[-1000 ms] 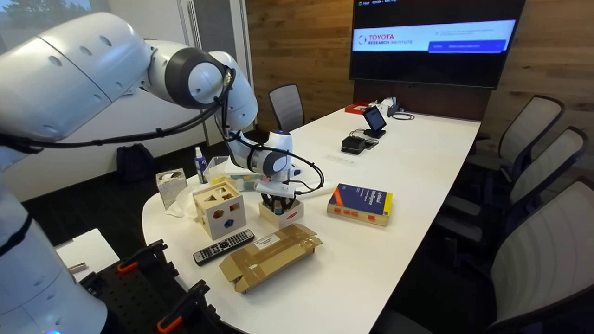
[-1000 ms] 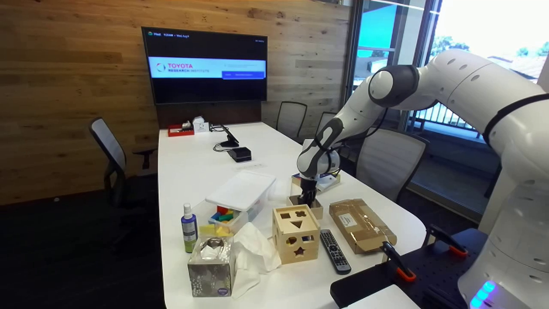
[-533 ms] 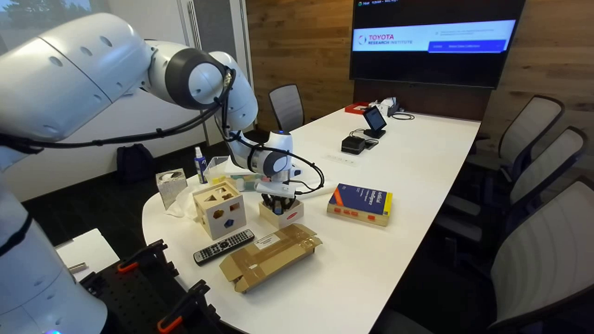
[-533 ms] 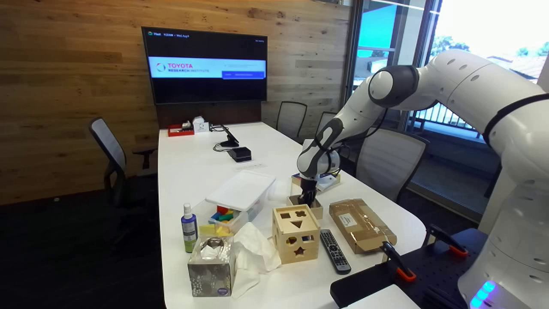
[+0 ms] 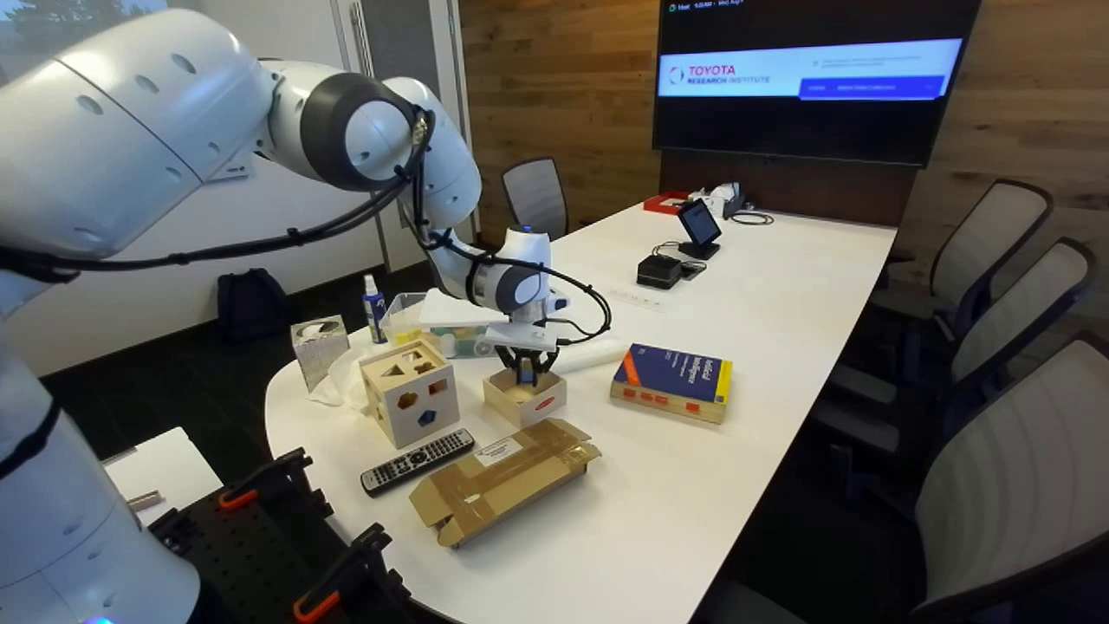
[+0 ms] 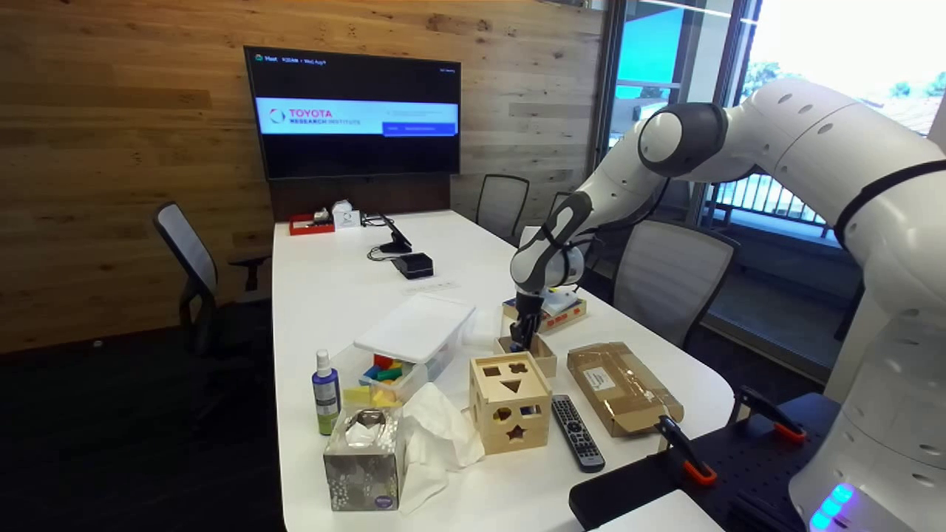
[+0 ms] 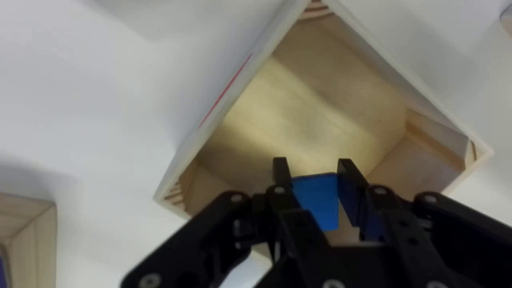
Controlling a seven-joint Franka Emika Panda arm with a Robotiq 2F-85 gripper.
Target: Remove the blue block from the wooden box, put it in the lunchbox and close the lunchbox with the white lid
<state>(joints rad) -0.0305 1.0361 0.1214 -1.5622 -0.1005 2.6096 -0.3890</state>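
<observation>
Black two-finger gripper (image 7: 314, 172) clamped on the small boxy solid-blue block (image 7: 318, 200), pinched from both sides. Both over the open-topped pale wooden box (image 7: 288, 108) with a red oval mark on its side; bare wood floor visible below, can't tell if the block's lower end clears the rim. Near that box: light wooden cube (image 6: 510, 403) with shaped cutouts, upright, yellow and blue showing at its holes. Farther out, clear plastic lunchbox (image 6: 421, 378) holding red, blue, green and yellow pieces (image 6: 384, 369); flat white lid (image 6: 415, 325) lies across part of the top, one end uncovered. Also on the white table (image 5: 658, 503): long black-and-grey remote (image 5: 419, 460), flat brown cardboard package (image 5: 511, 485), thick blue-and-yellow book (image 5: 667, 377). Vs half a second ago: gripper has risen, block up with it, box floor now shows in an exterior view. Lunchbox, lid and cube unmoved.
</observation>
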